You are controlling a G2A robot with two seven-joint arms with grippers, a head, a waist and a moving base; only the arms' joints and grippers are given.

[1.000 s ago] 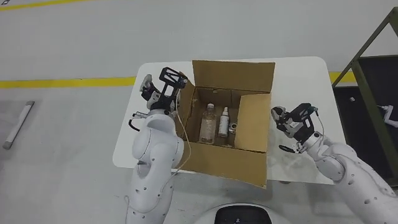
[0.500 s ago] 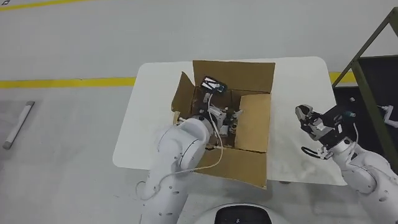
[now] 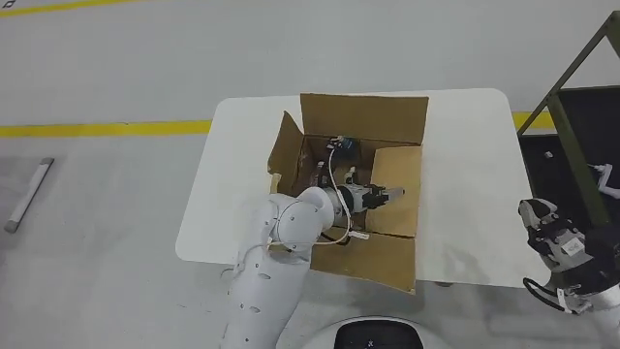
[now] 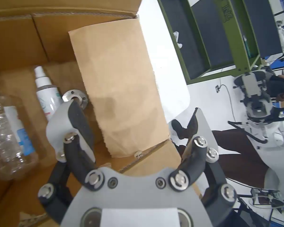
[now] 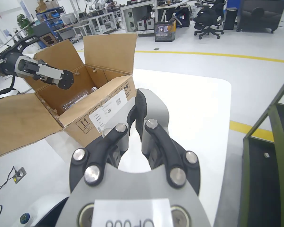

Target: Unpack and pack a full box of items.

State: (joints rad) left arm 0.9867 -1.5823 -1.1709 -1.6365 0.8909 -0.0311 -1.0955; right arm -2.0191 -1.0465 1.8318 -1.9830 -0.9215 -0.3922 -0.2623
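Left tool, spread apart, hangs over the open cardboard box; right tool, closed together and empty, sits well apart from it.

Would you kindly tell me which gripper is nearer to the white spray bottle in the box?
Left. The left gripper hangs over the open cardboard box, close beside the white spray bottle lying inside. The right gripper is by the table's edge, well clear of the box.
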